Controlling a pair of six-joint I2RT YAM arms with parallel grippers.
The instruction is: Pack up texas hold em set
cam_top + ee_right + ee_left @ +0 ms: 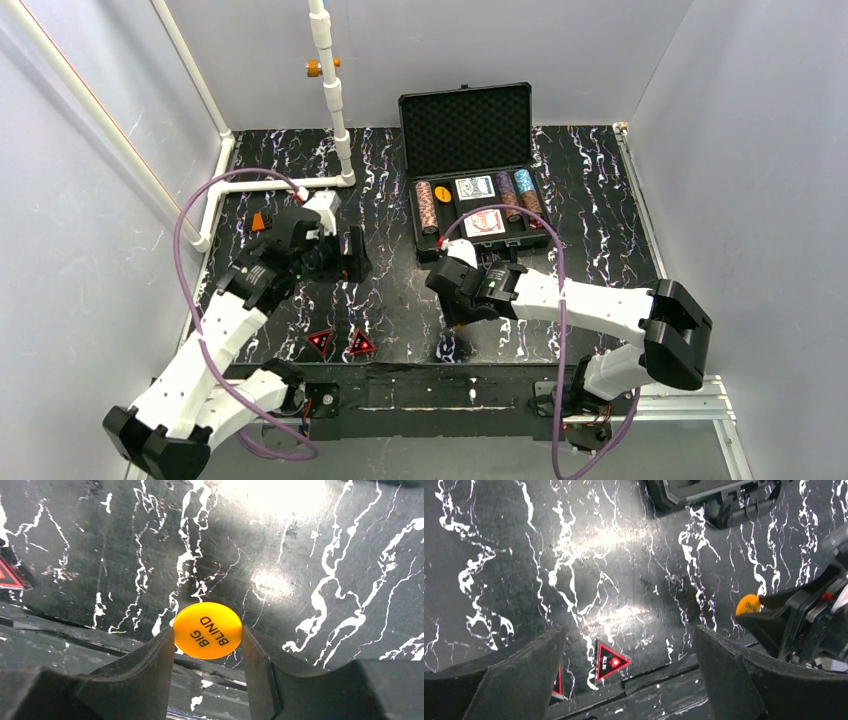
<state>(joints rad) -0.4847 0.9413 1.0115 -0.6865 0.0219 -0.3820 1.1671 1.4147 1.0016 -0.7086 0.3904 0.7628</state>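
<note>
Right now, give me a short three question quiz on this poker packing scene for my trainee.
1. True or false: the right gripper holds an orange disc marked BIG BLIND.
2. The lid of the case is: A shut, B open, C taken off.
3. Seen from above, how many red-black triangles lie on the table outside the case?
Key: 1 true; 2 B; 3 two.
</note>
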